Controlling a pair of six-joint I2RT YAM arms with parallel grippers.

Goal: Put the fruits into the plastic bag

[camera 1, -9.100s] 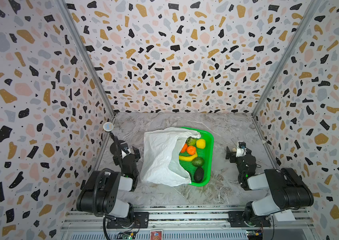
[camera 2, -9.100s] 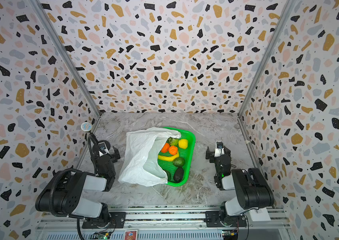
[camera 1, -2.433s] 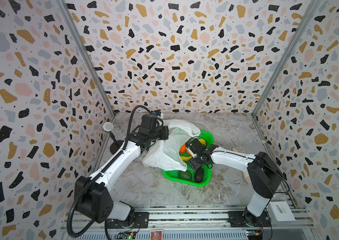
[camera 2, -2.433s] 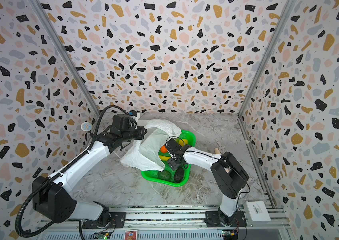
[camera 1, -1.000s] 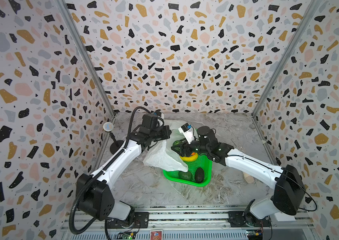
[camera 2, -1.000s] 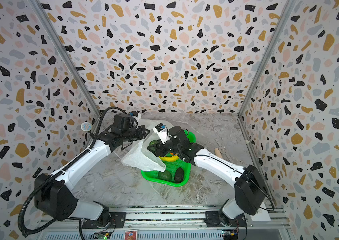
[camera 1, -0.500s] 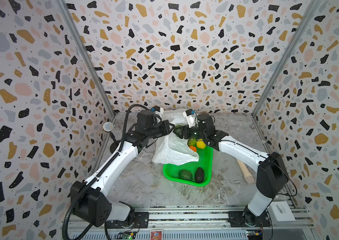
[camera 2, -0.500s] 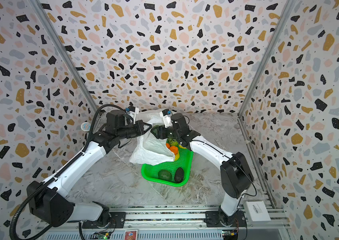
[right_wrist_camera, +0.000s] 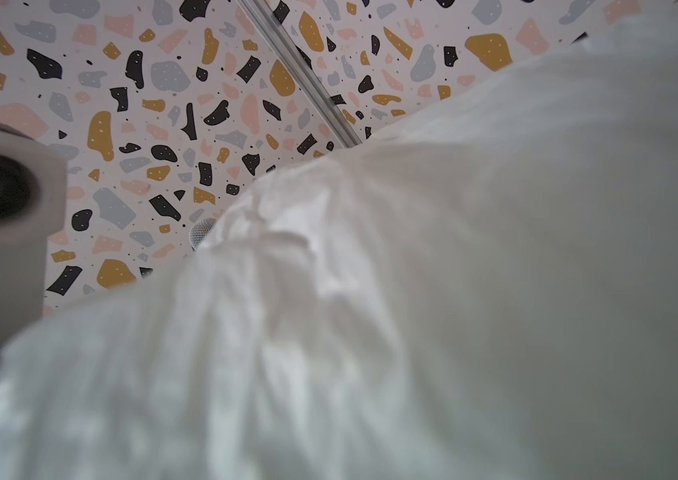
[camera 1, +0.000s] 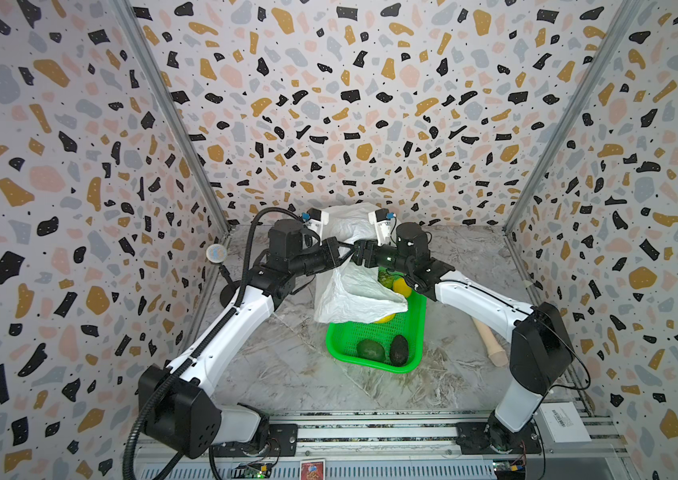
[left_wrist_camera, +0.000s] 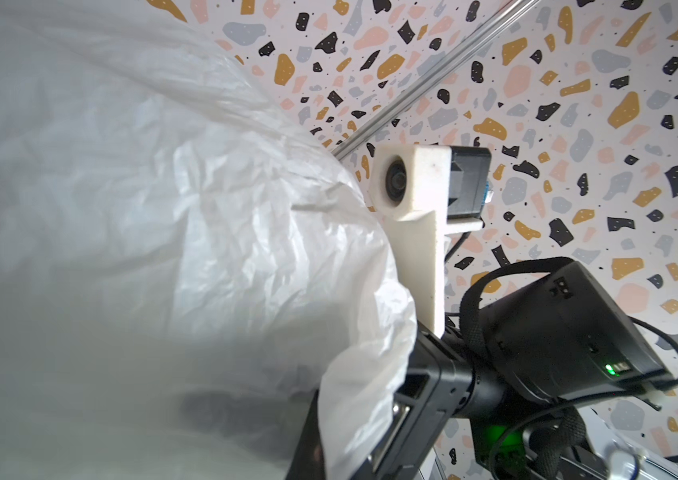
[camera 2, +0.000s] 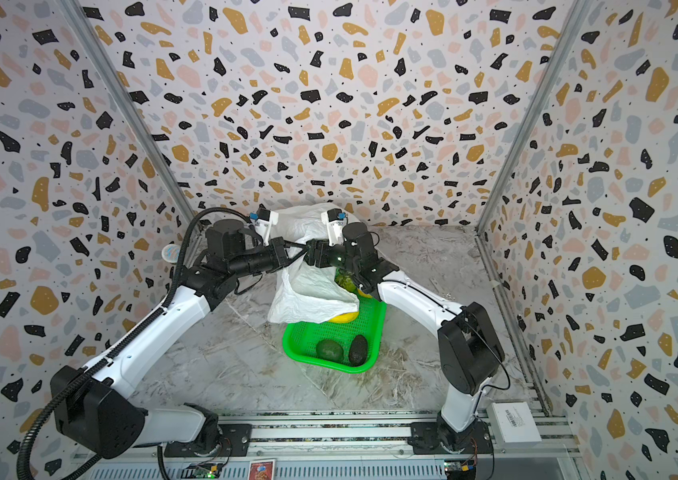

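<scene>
over the far end of the green tray (camera 1: 374,334), the left gripper (camera 1: 340,252) is pinched shut on the plastic bag (camera 1: 356,291), which hangs from it. the right gripper (camera 1: 357,254) sits at the bag's mouth; we cannot tell its jaws or load. we judge this a loading step. next, the avocados (camera 1: 370,349) need fetching from the tray's near end.

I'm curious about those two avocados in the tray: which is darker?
The slimmer avocado on the right in both top views; the rounder avocado beside it is greener.
</scene>
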